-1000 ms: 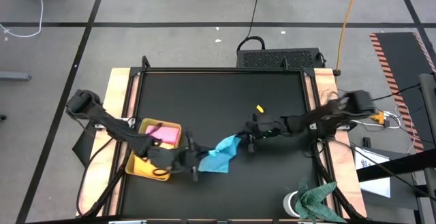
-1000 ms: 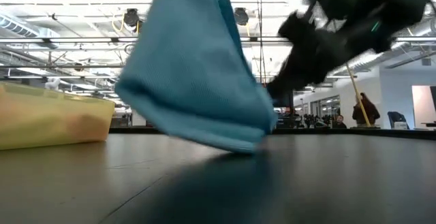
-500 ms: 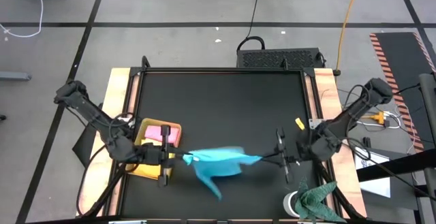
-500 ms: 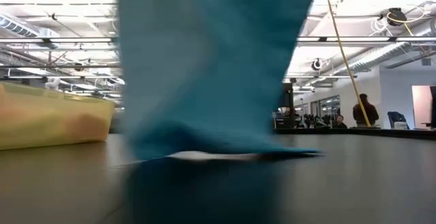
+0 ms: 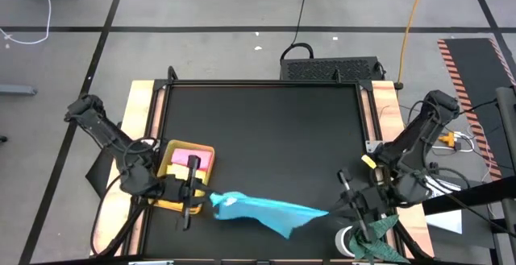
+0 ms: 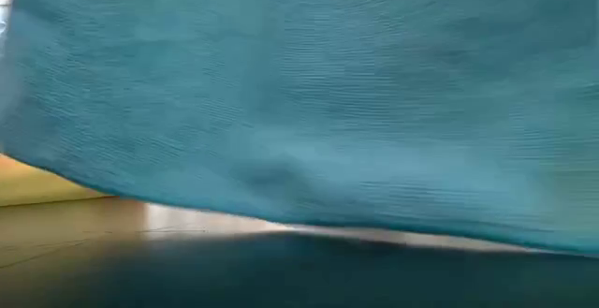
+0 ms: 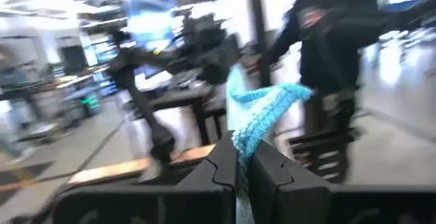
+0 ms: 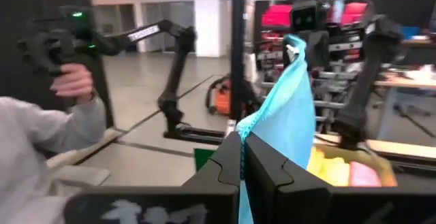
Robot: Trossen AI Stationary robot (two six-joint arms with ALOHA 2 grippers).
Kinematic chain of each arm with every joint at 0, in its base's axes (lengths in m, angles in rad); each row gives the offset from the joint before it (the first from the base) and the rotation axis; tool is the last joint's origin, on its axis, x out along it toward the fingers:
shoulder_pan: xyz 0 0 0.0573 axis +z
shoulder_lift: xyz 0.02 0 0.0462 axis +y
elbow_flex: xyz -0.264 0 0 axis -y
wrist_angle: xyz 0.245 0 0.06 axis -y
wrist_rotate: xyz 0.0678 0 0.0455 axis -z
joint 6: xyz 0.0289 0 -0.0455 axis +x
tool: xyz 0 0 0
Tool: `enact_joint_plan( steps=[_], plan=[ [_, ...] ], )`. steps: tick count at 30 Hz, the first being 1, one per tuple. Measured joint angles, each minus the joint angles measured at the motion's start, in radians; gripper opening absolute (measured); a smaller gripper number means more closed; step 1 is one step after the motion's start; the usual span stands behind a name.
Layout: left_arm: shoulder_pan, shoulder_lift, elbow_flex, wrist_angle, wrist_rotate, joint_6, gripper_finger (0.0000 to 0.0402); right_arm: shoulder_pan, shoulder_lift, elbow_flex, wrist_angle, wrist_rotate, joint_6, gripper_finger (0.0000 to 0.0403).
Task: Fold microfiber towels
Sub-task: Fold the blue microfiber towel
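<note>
Light blue towel (image 5: 270,209): stretched out over the near part of the black table (image 5: 266,128), one corner pinched between the closed fingers of the left gripper (image 5: 206,200), the opposite corner between those of the right gripper (image 5: 337,209). Pink towel (image 5: 190,158): seen in the yellow tray (image 5: 169,195) at the table's left edge, apparently atop another cloth. Dark green plant (image 5: 376,234): in a white pot at the near right corner.

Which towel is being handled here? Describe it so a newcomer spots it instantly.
On the black table, look along the near edge between the two arms. The light blue towel is stretched there, pinched by the left pincer and right pincer, unlike the pink towel lying in the yellow tray.
</note>
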Motion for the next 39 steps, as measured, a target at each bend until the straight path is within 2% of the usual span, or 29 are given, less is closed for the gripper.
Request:
enact_joint_plan(
  steps=[3,7,9,13,16,19,22,25,28,32,39],
  plan=[
    [0.058,-0.002,0.0,-0.075,-0.024,-0.008,0.0008,-0.002,-0.01,0.006,-0.058,0.11,0.014,0.0],
    [0.198,0.018,0.0,-0.228,-0.024,-0.11,0.0011,-0.063,-0.045,0.005,-0.323,0.279,0.207,0.0],
    [0.277,0.039,-0.007,-0.283,-0.022,-0.139,0.0013,-0.117,-0.06,-0.011,-0.459,0.314,0.325,0.0],
    [0.453,0.095,-0.071,-0.254,0.038,-0.162,0.0005,-0.288,-0.093,-0.076,-0.675,0.301,0.519,0.0],
    [0.581,0.138,-0.134,-0.177,0.097,-0.15,0.0012,-0.452,-0.107,-0.157,-0.77,0.241,0.606,0.0],
    [0.695,0.182,-0.207,-0.063,0.14,-0.138,0.0016,-0.62,-0.112,-0.246,-0.76,0.164,0.611,0.0],
    [0.798,0.235,-0.27,0.05,0.223,-0.132,0.0017,-0.772,-0.102,-0.341,-0.682,0.042,0.566,0.0],
    [0.882,0.276,-0.299,0.07,0.363,-0.094,0.0028,-0.876,-0.102,-0.439,-0.538,-0.104,0.497,0.0],
    [0.939,0.305,-0.303,0.019,0.441,-0.035,0.0059,-0.939,-0.102,-0.52,-0.398,-0.219,0.436,0.0],
    [0.993,0.311,-0.302,-0.002,0.508,0.08,0.0122,-0.983,-0.102,-0.579,-0.282,-0.332,0.403,0.0],
    [1.102,0.311,-0.301,-0.017,0.597,0.139,0.0219,-1.004,-0.102,-0.586,-0.249,-0.401,0.36,0.0]
  ],
)
